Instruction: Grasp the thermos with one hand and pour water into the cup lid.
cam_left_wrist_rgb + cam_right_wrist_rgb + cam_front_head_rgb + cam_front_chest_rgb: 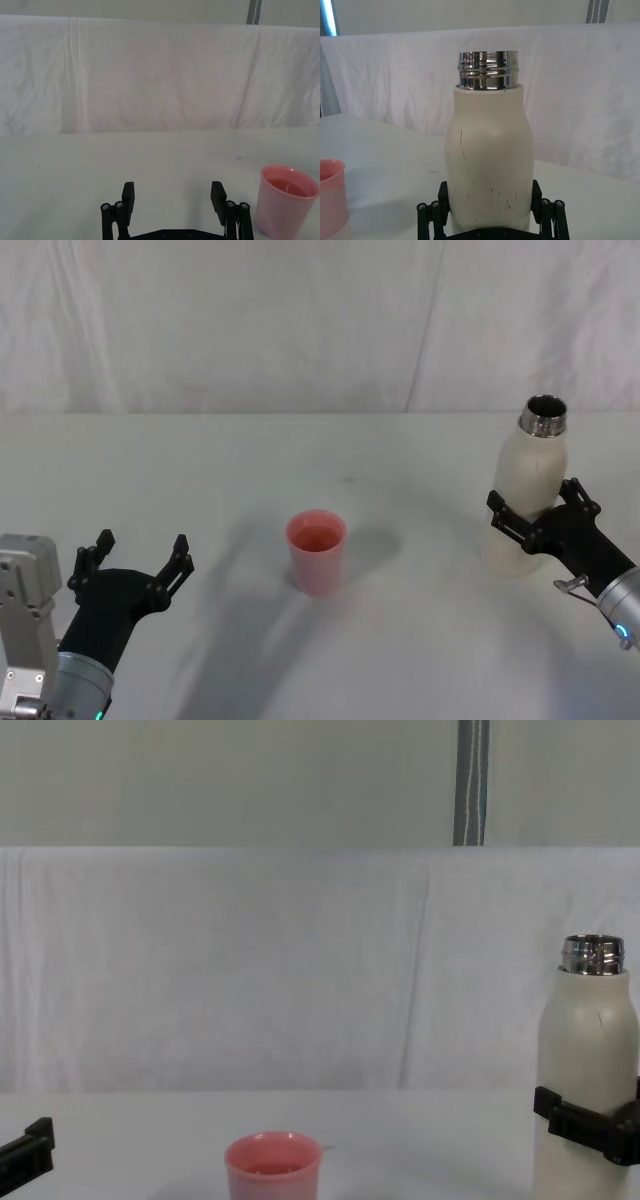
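The thermos (pixel 528 502) is stood upright on the table (pixel 250 640), well to the right of the cup lid (pixel 317 551), and is clamped low on its body by the right gripper (pixel 533 512). The left gripper (pixel 135 558) is held spread and empty, left of the cup lid.

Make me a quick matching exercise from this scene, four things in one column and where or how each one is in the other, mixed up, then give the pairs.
Column one:
1. thermos
2. cup lid
3. left end effector
4. right end effector

Column two:
A. open, holding nothing, on the robot's left
B. pink, standing mid-table
C. closed around the cream bottle's body
D. upright, uncapped, chrome neck showing

Pairs: 1-D, 2-B, 3-A, 4-C
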Robot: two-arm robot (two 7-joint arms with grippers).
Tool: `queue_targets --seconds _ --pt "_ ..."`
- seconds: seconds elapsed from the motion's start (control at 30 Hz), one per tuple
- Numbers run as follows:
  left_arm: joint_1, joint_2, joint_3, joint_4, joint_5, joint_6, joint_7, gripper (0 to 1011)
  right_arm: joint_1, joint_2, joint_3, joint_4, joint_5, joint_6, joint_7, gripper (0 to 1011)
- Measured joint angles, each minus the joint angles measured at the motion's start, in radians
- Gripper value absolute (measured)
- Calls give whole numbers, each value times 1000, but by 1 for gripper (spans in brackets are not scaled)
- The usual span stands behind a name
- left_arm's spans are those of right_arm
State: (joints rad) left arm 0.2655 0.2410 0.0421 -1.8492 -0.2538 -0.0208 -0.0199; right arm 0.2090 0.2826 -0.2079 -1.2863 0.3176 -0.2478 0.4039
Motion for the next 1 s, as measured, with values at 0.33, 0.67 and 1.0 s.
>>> queue_targets --seconds 0.33,0.67,1.0 --pt "0 0 0 0 0 0 0 1001 0 0 0 -1 0 -1 0 1001" --pt "0 0 0 0 0 0 0 1001 0 0 0 -1 0 -1 0 1000" --pt "0 0 0 0 0 0 0 1001 -5 -2 5 -5 6 -2 0 1000"
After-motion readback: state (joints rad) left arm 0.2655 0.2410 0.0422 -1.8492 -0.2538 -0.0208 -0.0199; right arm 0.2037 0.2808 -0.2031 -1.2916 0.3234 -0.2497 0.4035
